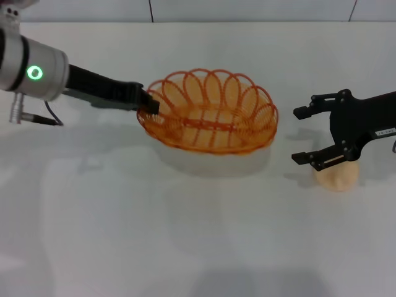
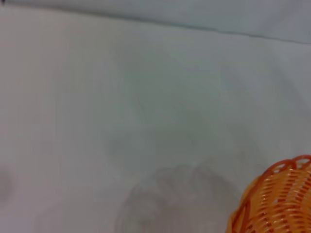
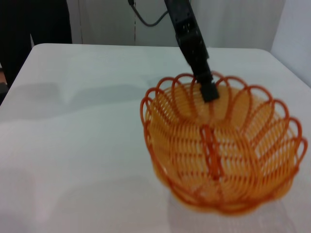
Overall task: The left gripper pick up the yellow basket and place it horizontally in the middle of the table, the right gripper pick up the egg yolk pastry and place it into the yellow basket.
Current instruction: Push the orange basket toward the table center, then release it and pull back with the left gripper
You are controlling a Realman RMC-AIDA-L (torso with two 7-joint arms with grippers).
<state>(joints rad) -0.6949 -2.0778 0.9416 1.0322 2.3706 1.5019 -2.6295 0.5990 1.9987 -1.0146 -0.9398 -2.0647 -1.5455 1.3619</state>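
The yellow basket is an oval orange-yellow wire basket in the middle of the table in the head view. It casts a shadow just below itself. My left gripper is shut on the basket's left rim. The right wrist view shows the basket with the left gripper clamped on its far rim. A part of the basket shows in the left wrist view. My right gripper is open, to the right of the basket. The egg yolk pastry lies on the table just under the gripper's palm, partly hidden.
The white table stretches wide in front of and behind the basket. Its far edge meets a wall. A dark figure stands beyond the table's far corner in the right wrist view.
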